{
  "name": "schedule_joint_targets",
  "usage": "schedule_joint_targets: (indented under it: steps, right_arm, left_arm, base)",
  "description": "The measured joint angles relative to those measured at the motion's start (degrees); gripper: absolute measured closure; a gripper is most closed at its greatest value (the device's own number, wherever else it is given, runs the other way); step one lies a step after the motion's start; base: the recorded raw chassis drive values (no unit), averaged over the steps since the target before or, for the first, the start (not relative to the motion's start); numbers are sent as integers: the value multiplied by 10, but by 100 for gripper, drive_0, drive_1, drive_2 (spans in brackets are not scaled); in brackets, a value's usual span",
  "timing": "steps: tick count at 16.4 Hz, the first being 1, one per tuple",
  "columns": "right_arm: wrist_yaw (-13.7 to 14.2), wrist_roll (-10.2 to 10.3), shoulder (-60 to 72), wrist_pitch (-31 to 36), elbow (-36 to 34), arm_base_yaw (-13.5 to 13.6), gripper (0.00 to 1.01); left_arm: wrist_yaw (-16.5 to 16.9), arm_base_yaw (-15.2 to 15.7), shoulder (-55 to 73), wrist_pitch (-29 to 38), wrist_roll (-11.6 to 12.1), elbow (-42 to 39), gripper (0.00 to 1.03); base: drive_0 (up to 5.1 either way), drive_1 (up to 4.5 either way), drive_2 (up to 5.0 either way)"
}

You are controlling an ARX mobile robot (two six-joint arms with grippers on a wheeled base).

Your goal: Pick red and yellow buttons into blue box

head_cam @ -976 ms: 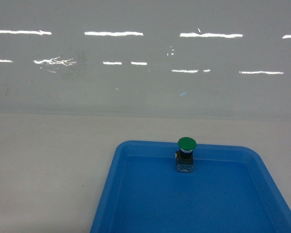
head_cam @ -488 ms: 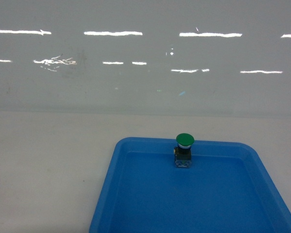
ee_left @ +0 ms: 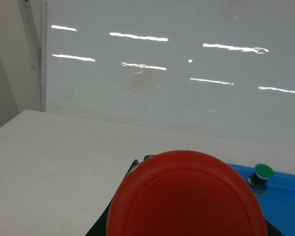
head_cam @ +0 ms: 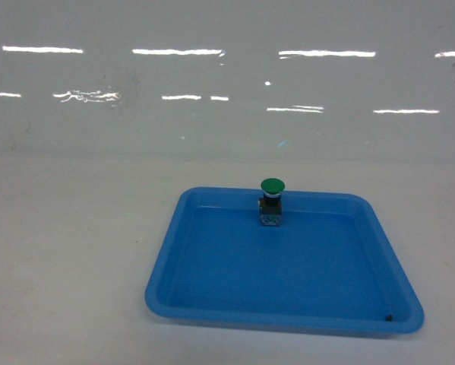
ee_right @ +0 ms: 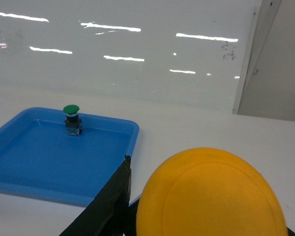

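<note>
2 caps fill my wrist views: the red button [ee_left: 185, 196] at the bottom of the left view, the yellow button [ee_right: 211, 196] at the lower right of the right view. Each sits close under its camera with dark end effector parts beside it, and each end effector is closed on its button. In the head view, a shallow blue tray [head_cam: 212, 304] lies on the white table [head_cam: 67, 251], lower centre, with 1 green button [head_cam: 272, 201] upright against its far wall.
</note>
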Motion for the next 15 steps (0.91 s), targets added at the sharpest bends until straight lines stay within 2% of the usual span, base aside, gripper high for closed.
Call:
schedule_joint_targets:
  steps: [15]
  right_arm:
    - [0,0,0,0,0,0,62]
  left_arm:
    - [0,-1,1,0,0,0,79]
  base:
    - [0,0,0]
